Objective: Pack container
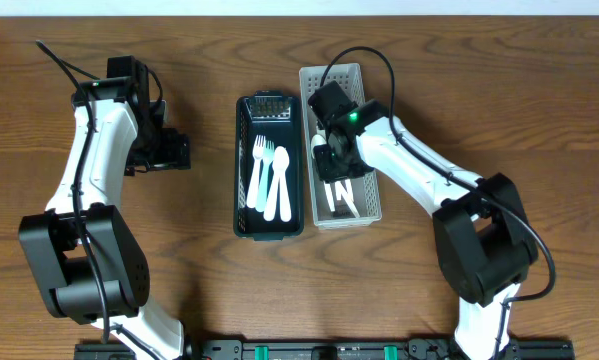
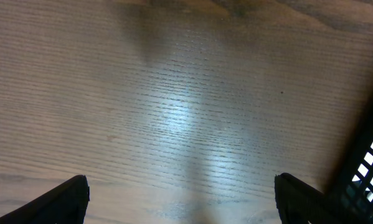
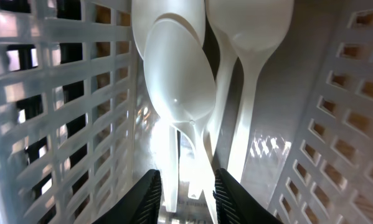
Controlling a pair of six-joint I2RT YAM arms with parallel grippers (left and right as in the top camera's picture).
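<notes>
Inside the white basket (image 1: 349, 224), the right tool (image 3: 187, 194) straddles white spoons (image 3: 177, 87) whose handles run 12-to-6, fingers narrowly parted, grip uncertain. At 9 o'clock lies the black basket (image 1: 241, 170); the left tool (image 2: 181, 196) gapes, empty.

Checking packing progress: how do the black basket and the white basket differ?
The black basket is dark and holds forks, untouched; the white basket is pale and holds spoons, with the right pincer down inside it. Both are slotted, oblong, side by side.

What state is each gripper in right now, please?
Left gripper: open, empty.
Right gripper: astride handles of white plastic spoons; grasp cannot be told.
</notes>
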